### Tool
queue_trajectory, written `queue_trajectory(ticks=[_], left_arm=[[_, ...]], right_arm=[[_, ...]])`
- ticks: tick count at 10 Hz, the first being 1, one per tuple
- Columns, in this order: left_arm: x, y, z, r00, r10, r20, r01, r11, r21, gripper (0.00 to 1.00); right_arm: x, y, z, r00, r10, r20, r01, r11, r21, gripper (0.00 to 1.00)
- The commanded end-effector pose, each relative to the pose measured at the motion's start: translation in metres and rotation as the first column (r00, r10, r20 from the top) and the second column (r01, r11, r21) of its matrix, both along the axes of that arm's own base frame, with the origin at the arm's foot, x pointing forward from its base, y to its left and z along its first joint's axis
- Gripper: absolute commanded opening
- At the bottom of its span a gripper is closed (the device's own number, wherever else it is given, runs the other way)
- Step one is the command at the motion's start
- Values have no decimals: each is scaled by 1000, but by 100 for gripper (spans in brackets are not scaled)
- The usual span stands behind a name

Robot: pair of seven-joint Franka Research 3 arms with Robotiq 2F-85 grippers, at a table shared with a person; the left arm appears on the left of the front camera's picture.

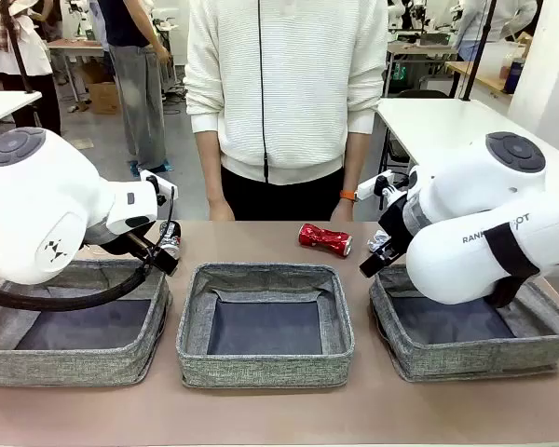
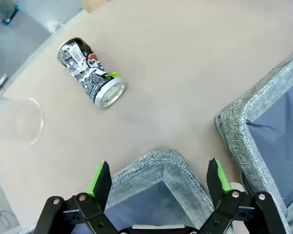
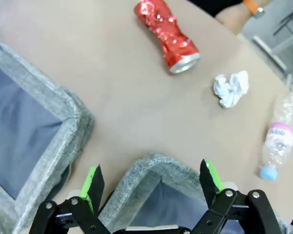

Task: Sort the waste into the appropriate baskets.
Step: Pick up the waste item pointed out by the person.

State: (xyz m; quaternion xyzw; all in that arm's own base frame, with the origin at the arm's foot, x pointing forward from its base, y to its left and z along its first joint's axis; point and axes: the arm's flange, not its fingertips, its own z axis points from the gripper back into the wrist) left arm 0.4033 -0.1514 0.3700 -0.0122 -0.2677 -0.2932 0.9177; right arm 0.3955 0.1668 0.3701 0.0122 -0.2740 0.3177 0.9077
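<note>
Three grey woven baskets stand in a row: left, middle, right. My left gripper hangs open over the left basket's far corner, holding nothing. Beyond it on the table lie a crushed dark can and a clear plastic cup. My right gripper is open and empty above the right basket's far corner. Past it lie a crushed red can, a crumpled white paper ball and a clear bottle with a pinkish label.
A person in a white top stands at the far edge, hands down by the table. The red can lies behind the middle basket. Both arm bodies hang over the outer baskets. Bare tabletop runs along the near edge.
</note>
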Motion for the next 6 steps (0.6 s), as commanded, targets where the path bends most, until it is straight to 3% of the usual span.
queue_trajectory(ticks=[1,6], left_arm=[[0,0,0,1000,0,0,0,1000,0,100],[0,0,0,1000,0,0,0,1000,0,100]], right_arm=[[0,0,0,1000,0,0,0,1000,0,100],[0,0,0,1000,0,0,0,1000,0,100]])
